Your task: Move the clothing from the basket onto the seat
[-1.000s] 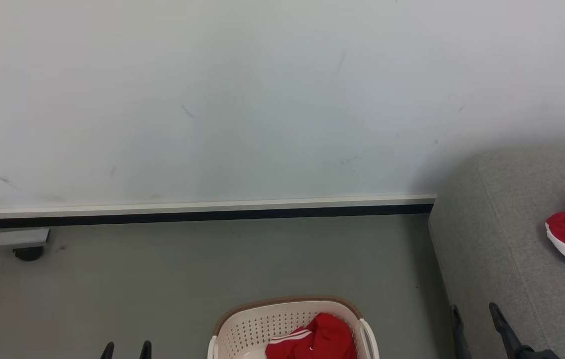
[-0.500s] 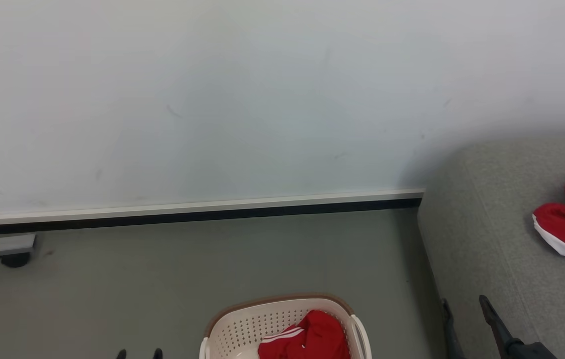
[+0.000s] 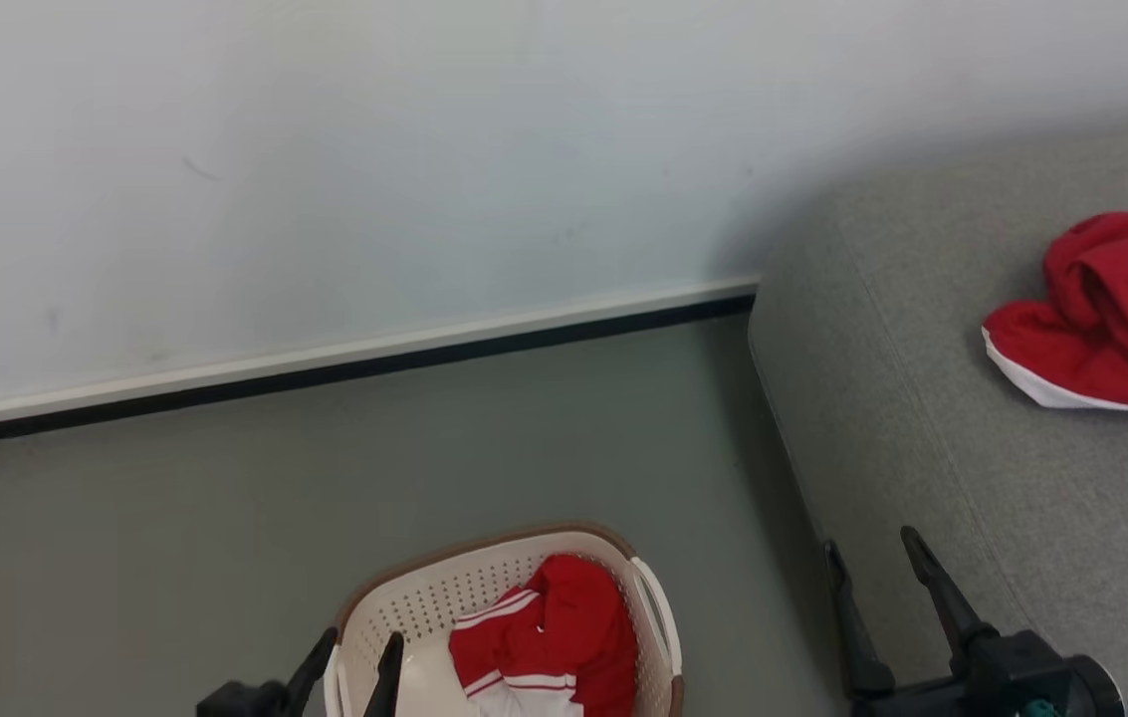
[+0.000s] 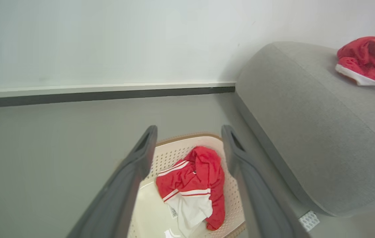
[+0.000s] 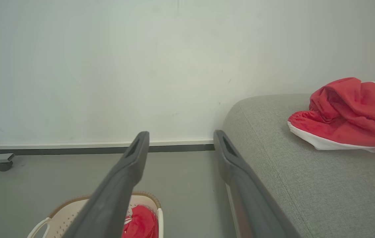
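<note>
The cream-white basket (image 3: pixel 514 578) with its brown rim stands on the floor at the bottom middle of the head view. Inside it lies a red garment with white stripes (image 3: pixel 549 632) (image 4: pixel 194 181) (image 5: pixel 139 224). A second red garment with white trim (image 3: pixel 1101 314) (image 4: pixel 367 59) (image 5: pixel 346 115) rests on the grey sofa seat (image 3: pixel 972 418) (image 5: pixel 306 185) at the right. My left gripper (image 3: pixel 361 647) (image 4: pixel 189 132) hangs open over the basket's left rim, holding nothing. My right gripper (image 3: pixel 872 558) (image 5: pixel 180 137) stands open beside the sofa's front edge.
A white wall with a dark skirting strip (image 3: pixel 344 363) runs behind the basket. Grey floor (image 3: pixel 225 518) spreads to the left. A caster foot of some furniture (image 5: pixel 2 165) sits at the far left by the wall. The basket stands close to the sofa's side.
The head camera has tilted down and turned right, shifting the whole picture. Both grippers now reach further into view; the left one is over the basket's left rim.
</note>
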`<state>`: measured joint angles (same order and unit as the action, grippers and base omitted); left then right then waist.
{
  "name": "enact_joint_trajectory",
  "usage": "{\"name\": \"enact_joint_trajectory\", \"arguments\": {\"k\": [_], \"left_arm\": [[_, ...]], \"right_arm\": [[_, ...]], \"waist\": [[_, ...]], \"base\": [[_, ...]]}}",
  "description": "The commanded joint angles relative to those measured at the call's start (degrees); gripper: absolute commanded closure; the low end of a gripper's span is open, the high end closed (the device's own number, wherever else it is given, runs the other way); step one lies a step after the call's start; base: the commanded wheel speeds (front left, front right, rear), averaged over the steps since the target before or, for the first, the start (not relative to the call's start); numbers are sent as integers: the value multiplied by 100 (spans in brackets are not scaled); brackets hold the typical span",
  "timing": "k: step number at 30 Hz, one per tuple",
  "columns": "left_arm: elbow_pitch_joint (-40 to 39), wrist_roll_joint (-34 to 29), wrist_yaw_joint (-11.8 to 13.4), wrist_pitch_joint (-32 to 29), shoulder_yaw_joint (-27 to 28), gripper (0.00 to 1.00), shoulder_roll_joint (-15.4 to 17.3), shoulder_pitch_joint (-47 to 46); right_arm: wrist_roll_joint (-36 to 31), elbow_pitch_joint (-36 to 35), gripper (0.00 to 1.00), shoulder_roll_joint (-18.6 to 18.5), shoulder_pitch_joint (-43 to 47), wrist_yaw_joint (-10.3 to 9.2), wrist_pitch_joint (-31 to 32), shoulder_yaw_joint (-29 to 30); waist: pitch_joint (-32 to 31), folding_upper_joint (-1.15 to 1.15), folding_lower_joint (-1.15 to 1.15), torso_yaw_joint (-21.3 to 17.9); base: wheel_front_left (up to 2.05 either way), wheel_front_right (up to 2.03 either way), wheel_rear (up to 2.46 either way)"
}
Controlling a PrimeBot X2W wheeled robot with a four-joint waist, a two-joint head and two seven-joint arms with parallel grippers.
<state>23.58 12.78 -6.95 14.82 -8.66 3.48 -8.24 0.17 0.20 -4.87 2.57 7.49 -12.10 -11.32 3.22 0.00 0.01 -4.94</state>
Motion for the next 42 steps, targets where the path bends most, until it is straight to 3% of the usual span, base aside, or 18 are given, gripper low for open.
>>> {"name": "enact_joint_trajectory", "arguments": {"k": [1,15,21,28,38,42], "left_arm": [[200,-47,-8,-28,-89,0,50,-303],[2227,298,-47,-220,-865,0,392,-2505],[2672,372,-48,-336,-1017,0,548,-3160],[3389,412,-23,-503,-1128,0,487,-3794],[4259,296,593,-562,-1141,0,465,-4491],[4464,267,709,-513,-1182,0,516,-4643]], "right_arm": [[58,-54,0,3,-179,1,-48,-45],[47,-110,0,172,-1130,0,-276,-630],[166,-410,0,217,-1239,1,-301,-705],[409,-968,0,223,-936,1,-301,-543],[539,-1370,0,218,-588,0,-303,-528],[611,-1445,0,215,-443,0,-303,-470]], "waist": [[843,0,-1,-668],[2775,0,-1,-1893],[3480,0,-1,-2157],[4136,0,-1,-2162],[4602,0,-1,-2052],[4679,0,-1,-2040]], "base": [[0,0,0],[0,0,0],[0,0,0],[0,0,0],[0,0,0],[0,0,0]]}}
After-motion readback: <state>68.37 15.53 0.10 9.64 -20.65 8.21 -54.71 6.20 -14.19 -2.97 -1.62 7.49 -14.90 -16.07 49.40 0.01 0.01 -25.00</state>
